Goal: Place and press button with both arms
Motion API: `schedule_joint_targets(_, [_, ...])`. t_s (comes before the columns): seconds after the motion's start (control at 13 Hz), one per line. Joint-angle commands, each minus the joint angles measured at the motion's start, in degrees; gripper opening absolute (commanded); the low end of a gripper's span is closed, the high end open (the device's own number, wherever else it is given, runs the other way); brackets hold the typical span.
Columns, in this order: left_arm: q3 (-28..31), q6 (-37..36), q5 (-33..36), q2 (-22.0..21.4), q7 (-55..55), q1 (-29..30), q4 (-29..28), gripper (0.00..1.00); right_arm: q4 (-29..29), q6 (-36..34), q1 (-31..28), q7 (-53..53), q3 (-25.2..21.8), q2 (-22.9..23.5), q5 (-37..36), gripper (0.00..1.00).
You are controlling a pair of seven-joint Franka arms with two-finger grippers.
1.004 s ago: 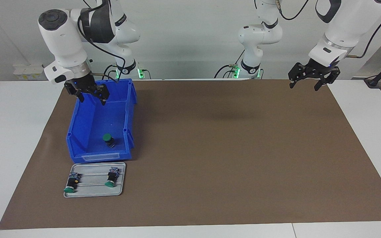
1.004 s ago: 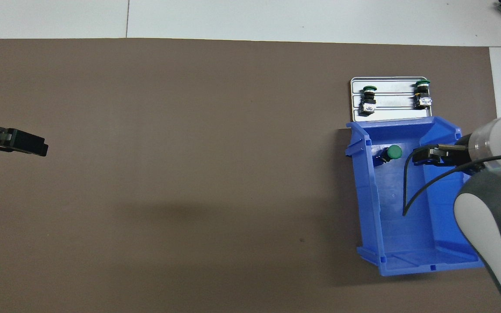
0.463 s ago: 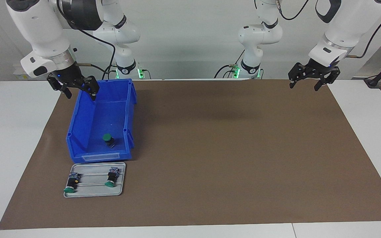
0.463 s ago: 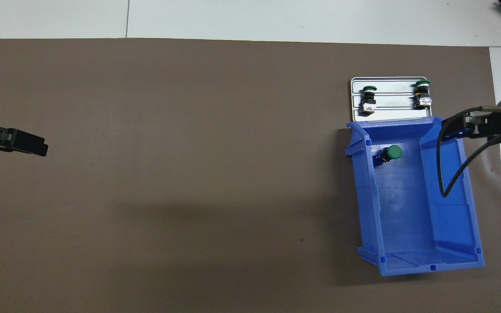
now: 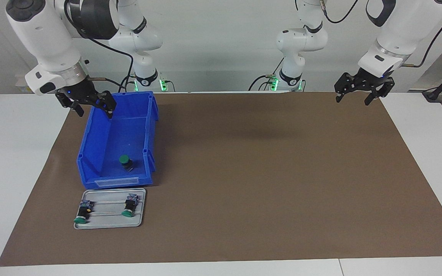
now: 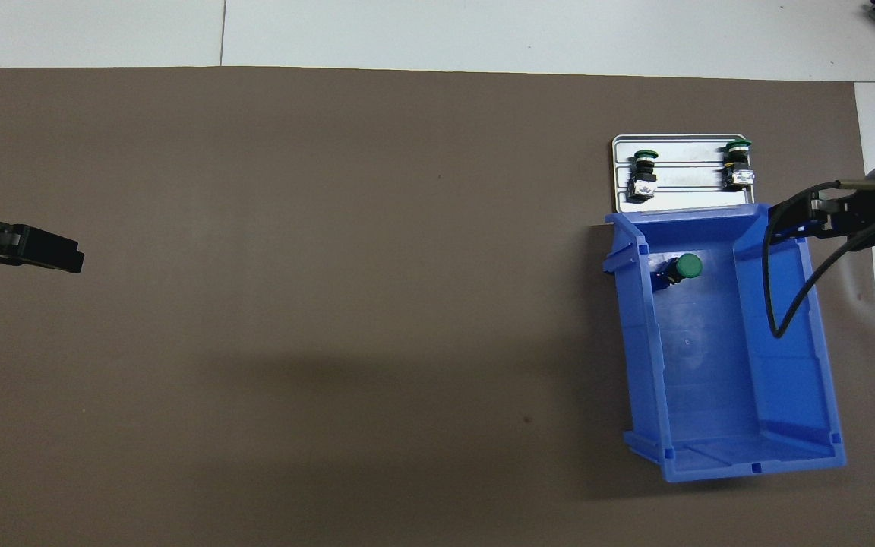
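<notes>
A green-capped button (image 5: 124,161) (image 6: 685,267) stands inside the blue bin (image 5: 90,142) (image 6: 819,343), near the bin wall farthest from the robots. My right gripper (image 5: 94,113) (image 6: 793,219) hangs open and empty above the bin's side wall toward the right arm's end of the table, well clear of the button. My left gripper (image 5: 353,101) (image 6: 64,258) waits open and empty in the air over the mat's edge at the left arm's end.
A small metal tray (image 5: 108,221) (image 6: 687,181) lies against the bin's wall farthest from the robots. Two like buttons lie on it, one with a yellow spot (image 5: 81,213), the other (image 5: 129,207) beside it. A brown mat (image 5: 267,172) covers the table.
My right gripper has risen further above the bin and swung toward the right arm's end of the table, ending over the bin's side wall. The left arm has not moved.
</notes>
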Motion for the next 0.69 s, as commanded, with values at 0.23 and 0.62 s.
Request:
schedule_joint_targets(0.23, [-0.3,0.6,-0.2,-1.8,0.3,0.7,-2.0,1.0,-1.2,4.6,-0.7,-1.1,0.4,-0.1,1.0,0.97])
schedule_joint_targets(0.62, [-0.3,0.6,-0.2,-1.8,0.3,0.7,-2.0,1.0,-1.2,4.7,-0.9,-1.0,0.4,-0.1,2.3,0.97])
